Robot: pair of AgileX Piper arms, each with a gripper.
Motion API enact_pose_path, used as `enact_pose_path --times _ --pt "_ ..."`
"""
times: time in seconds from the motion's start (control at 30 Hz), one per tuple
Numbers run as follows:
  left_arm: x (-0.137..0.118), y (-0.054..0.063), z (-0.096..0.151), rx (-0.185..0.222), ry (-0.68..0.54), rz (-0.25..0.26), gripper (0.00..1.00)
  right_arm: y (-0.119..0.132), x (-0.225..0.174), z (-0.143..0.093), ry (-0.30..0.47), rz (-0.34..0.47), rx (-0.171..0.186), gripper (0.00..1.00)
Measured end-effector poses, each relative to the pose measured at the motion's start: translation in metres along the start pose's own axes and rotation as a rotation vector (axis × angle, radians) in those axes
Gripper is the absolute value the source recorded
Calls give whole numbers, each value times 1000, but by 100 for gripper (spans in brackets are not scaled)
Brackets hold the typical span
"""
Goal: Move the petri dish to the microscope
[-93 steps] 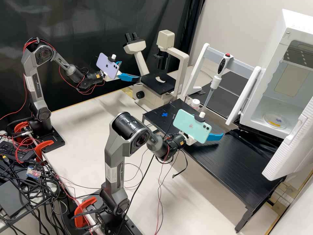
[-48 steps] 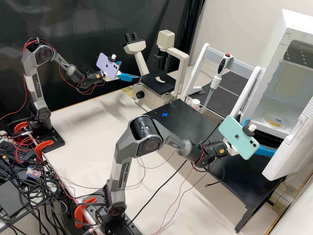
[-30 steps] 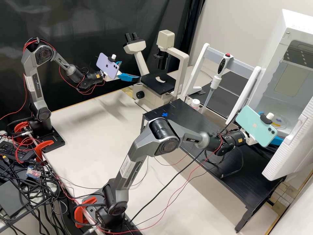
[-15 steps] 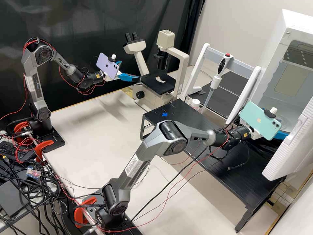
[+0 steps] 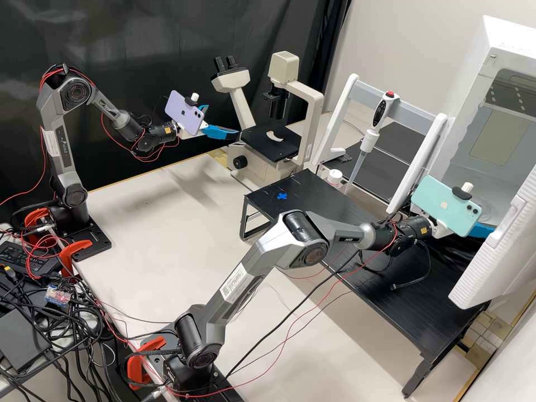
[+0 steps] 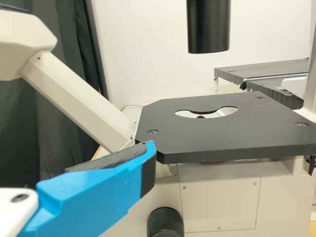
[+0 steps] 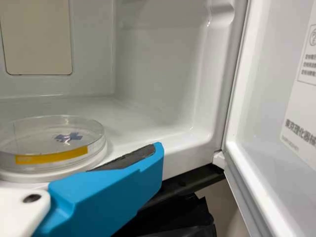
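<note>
In the high view my right gripper (image 5: pixel 482 230) is at the mouth of the white chamber, partly behind its mint phone. In the right wrist view, one blue finger of the right gripper (image 7: pixel 108 190) stands beside the clear petri dish (image 7: pixel 47 140), with nothing held. The dish bears a yellow strip, lies flat on a round white base and has a blue cross mark within its outline. My left gripper (image 5: pixel 222 120) stands open and empty by the microscope (image 5: pixel 273 144). In the left wrist view the left gripper (image 6: pixel 98 195) is before the black stage (image 6: pixel 232 138), which has a cut-out hole.
The chamber's open door (image 5: pixel 497 251) stands close beside the right gripper. A black raised table (image 5: pixel 335 215) with a blue cross spans the middle. Behind it are a pipette (image 5: pixel 369 139) on a white-framed stand and a white-capped bottle (image 5: pixel 334 177). Cables hang under the right arm.
My right arm has swung from over the black table rightward to the chamber, slowing over the last moments; its phone now hides the dish in the high view. The left arm has kept still.
</note>
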Motion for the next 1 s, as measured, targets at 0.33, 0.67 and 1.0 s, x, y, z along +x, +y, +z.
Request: enact_pose_path --times 0.33,0.67,1.0 --pt "0 0 0 0 0 0 100 -1 1 1 -2 2 -26 0" --pt "0 0 0 0 0 0 100 -1 1 1 -2 2 -28 0" --pt "0 0 0 0 0 0 100 -1 1 1 4 6 -41 0"
